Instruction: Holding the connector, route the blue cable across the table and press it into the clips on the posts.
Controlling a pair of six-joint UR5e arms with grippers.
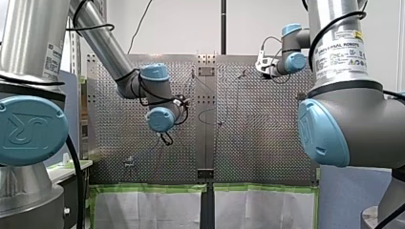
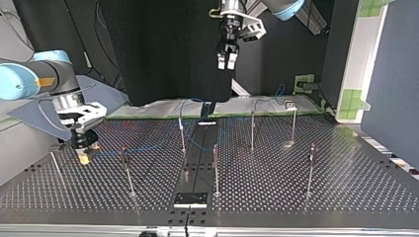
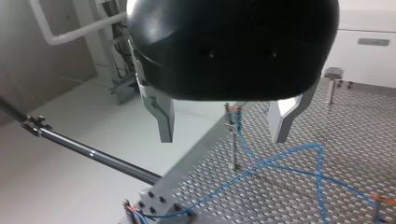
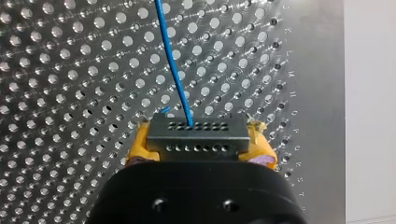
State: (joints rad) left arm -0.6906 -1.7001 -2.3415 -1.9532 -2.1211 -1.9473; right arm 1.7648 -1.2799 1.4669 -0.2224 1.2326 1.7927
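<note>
Connector (image 4: 197, 137) clamped between yellow pads (image 4: 140, 144) of right gripper (image 4: 200, 142), low over perforated table (image 4: 70, 70). Blue cable (image 4: 175, 74) leaves connector's far face, runs straight ahead of jaws across table. Left gripper (image 3: 224, 125) raised high, metal fingers (image 3: 163, 116) well apart, nothing between them. Ahead of its jaws: post (image 3: 232, 144), cable hanging from its top, looping onward over table.
</note>
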